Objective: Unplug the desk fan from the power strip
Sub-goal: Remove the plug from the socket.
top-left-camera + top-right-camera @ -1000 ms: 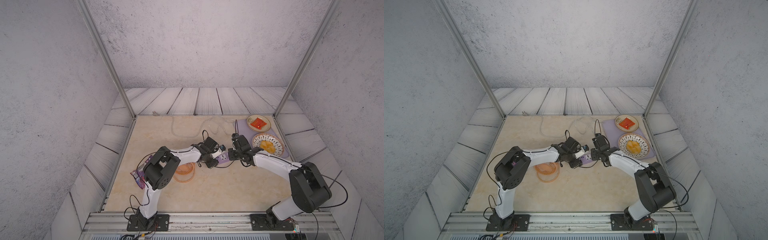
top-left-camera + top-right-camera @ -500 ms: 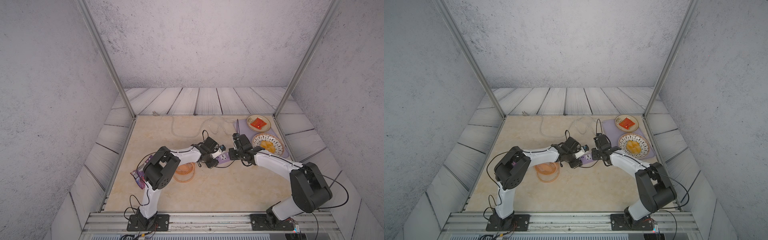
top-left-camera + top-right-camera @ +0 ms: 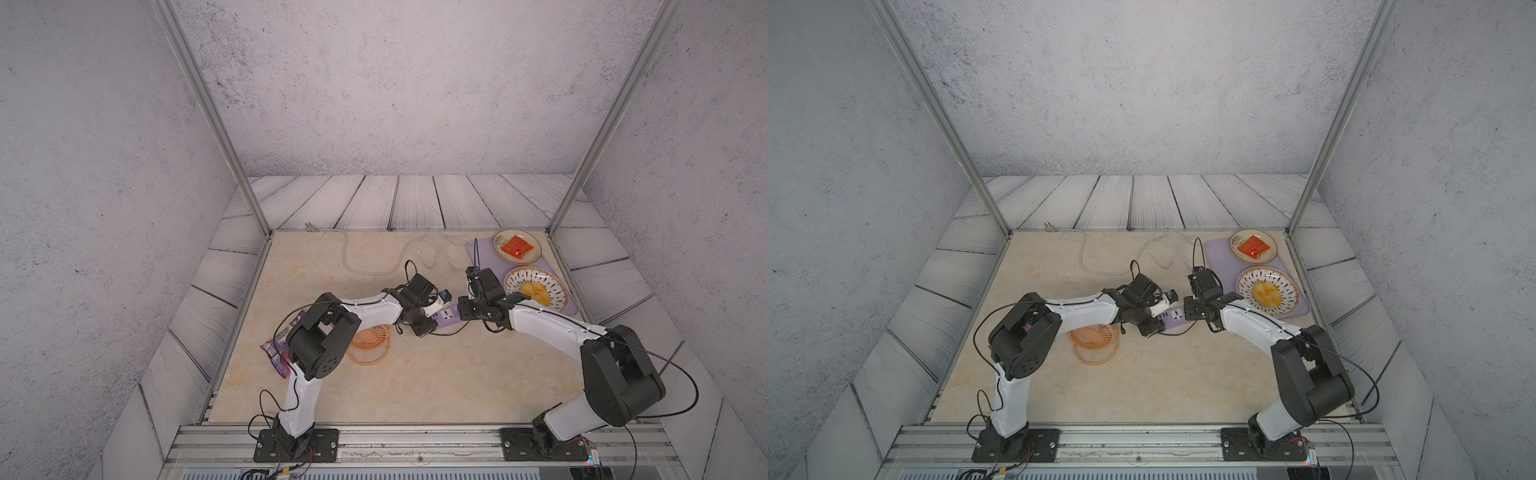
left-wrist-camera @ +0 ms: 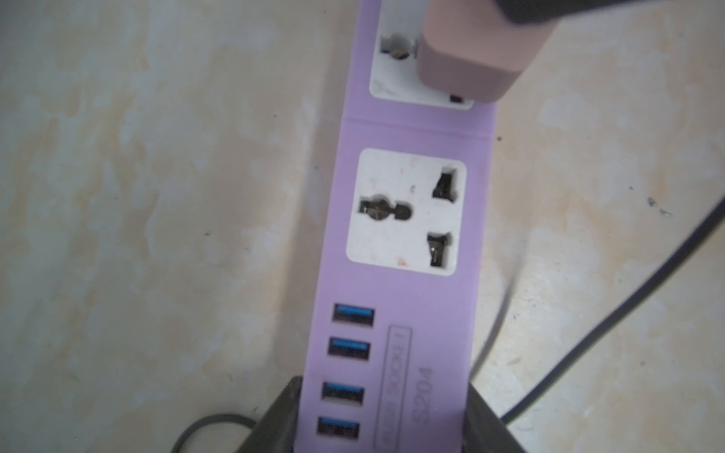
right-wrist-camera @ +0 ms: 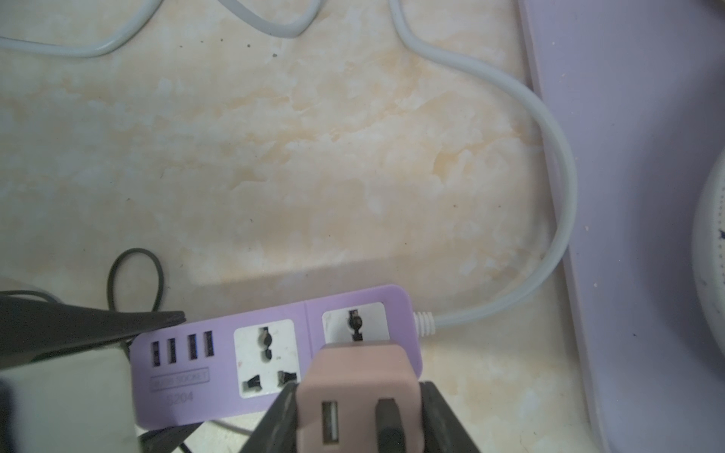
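The lavender power strip point(image 3: 446, 316) point(image 3: 1173, 316) lies mid-table between both arms. My left gripper point(image 4: 384, 412) is shut on the power strip point(image 4: 400, 298) at its USB end. My right gripper point(image 5: 359, 412) is shut on the pinkish plug cube point(image 5: 357, 376), which sits tilted over the end socket beside the cord. I cannot tell whether its pins are still in the socket. The middle socket is empty. The orange desk fan point(image 3: 370, 343) point(image 3: 1094, 338) lies flat near the left arm, and its thin black cable point(image 3: 451, 331) runs to the plug.
A pale-purple tray point(image 3: 488, 259) at the back right carries a plate with a red packet point(image 3: 517, 246) and a patterned bowl with yellow food point(image 3: 536, 289). The strip's whitish cord point(image 3: 365, 270) loops toward the back. A purple wrapper point(image 3: 278, 353) lies under the left arm.
The right wrist has shifted slightly at the strip's cord end. The left arm and the strip hold still.
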Tool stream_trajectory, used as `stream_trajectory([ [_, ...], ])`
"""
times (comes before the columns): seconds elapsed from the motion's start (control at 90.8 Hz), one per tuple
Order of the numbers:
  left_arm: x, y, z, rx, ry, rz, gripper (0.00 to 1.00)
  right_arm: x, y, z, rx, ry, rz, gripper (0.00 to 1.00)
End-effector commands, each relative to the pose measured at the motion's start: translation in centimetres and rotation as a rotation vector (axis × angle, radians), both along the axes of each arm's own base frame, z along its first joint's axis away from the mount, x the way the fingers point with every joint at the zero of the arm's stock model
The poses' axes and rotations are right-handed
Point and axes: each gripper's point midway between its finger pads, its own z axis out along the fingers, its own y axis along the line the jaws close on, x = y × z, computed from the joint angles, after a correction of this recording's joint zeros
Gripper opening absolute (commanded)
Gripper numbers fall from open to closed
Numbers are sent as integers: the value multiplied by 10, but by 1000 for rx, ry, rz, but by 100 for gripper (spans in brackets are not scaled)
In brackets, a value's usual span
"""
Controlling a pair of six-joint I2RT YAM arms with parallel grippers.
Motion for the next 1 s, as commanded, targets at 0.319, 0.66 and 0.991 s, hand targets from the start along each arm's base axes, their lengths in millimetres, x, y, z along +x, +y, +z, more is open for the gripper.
stream_trajectory([
  [0.319,8,-2,-9,-15,8,57,0,-4,32,7,55,69,76,9],
  [0.66,7,-1,-10,-12,8,57,0,-3,26,8,49,63,54,9],
  [0.991,8,-1,-8,-16,4,57,0,-2,21,3,-1,103,37,9],
])
